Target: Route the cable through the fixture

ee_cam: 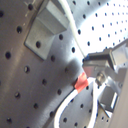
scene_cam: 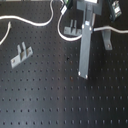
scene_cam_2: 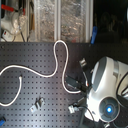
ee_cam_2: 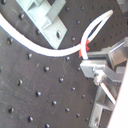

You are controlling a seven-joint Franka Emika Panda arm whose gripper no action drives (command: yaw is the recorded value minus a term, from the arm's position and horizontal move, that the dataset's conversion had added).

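At the gripper (ee_cam_2: 92,62), in both wrist views, you see grey metal fingers (ee_cam: 100,62) closed on the long thin white flexible cable (ee_cam_2: 40,47), gripping it right at its small red mark (ee_cam_2: 85,47). In the first wrist view the red mark (ee_cam: 80,82) sits just above the fingertips, and the cable (ee_cam: 67,107) loops away above it. Near the gripper, a grey metal slotted fixture (ee_cam_2: 45,17) stands on the black perforated board (ee_cam_2: 35,85); the cable passes just beside its base in the second wrist view. In the first wrist view the cable passes just below the fixture's lower end. In the second exterior view you see the cable (scene_cam_2: 30,70) lying in loose curves across the board (scene_cam_2: 30,50), toward the second exterior view's left, with a second small grey fixture (scene_cam_2: 37,105) well apart from it. In the first exterior view that fixture (scene_cam: 21,54) stands alone on the board.
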